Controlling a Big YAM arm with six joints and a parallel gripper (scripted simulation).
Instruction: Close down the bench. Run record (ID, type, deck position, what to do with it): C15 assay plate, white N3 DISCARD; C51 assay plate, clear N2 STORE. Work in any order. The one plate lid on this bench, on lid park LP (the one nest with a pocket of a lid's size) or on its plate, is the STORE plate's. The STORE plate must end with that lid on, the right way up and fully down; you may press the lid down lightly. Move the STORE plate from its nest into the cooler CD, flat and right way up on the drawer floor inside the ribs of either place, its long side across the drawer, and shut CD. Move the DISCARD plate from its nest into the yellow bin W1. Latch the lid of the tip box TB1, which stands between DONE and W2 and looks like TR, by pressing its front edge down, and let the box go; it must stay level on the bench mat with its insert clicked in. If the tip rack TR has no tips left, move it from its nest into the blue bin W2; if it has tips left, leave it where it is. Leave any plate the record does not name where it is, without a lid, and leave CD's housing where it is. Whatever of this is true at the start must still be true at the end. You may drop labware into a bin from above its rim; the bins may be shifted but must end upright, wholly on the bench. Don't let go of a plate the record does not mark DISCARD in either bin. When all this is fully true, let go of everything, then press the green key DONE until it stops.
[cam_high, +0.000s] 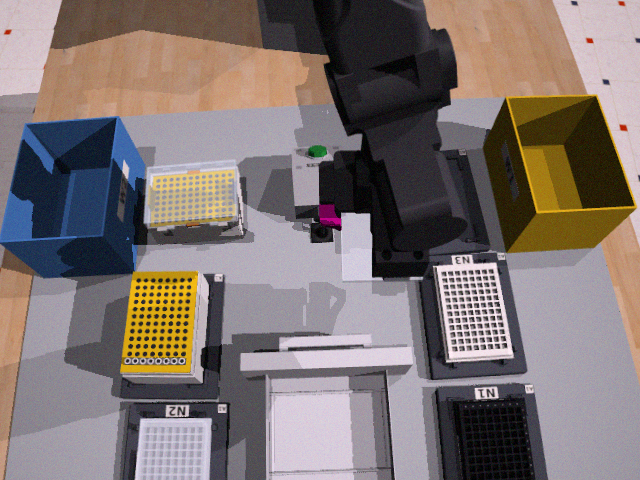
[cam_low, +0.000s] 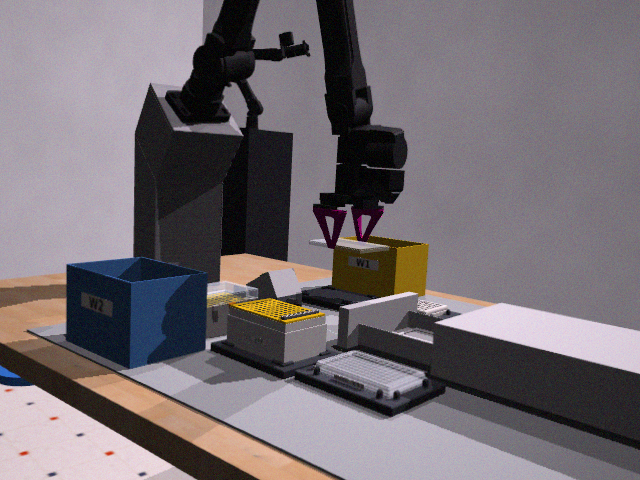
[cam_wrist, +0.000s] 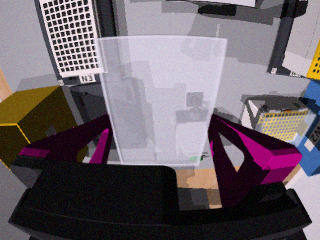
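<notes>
A thin, clear plate lid (cam_high: 356, 246), flat and rectangular with rounded corners, hangs level above the middle of the desk (cam_high: 568, 320), clamped by its edges in the robot's hand (cam_low: 347, 223), whose magenta triangular fingers (cam_low: 328, 223) stand wide on it. In the wrist view the lid (cam_wrist: 162, 99) is see-through, the desk's fittings showing faintly behind it.

At lower left of the top view, the clear assay plate (cam_high: 174, 448) sits uncovered in a dark nest labelled N2 (cam_high: 176, 410). At right, the white assay plate (cam_high: 473, 312), a fine grid of square wells, lies in the nest marked N3 (cam_high: 461, 259); below it a black plate (cam_high: 491, 439) rests in N1 (cam_high: 486, 393).

The yellow bin (cam_low: 380, 266) carries a grey tag reading W1; the blue bin (cam_low: 135, 308) reads W2. Both are open, boxy and plain-walled.

Beside the blue bin stands a tip box (cam_high: 193, 198) with a clear lid over a yellow insert. Below it, the tip rack (cam_high: 161, 322) shows a yellow top of dark holes, with one row of white-ringed tips along its lower edge.

The green round key (cam_high: 317, 151) sits at upper centre. The pale cooler drawer (cam_high: 325, 428) stands open at the bottom of the frame.
</notes>
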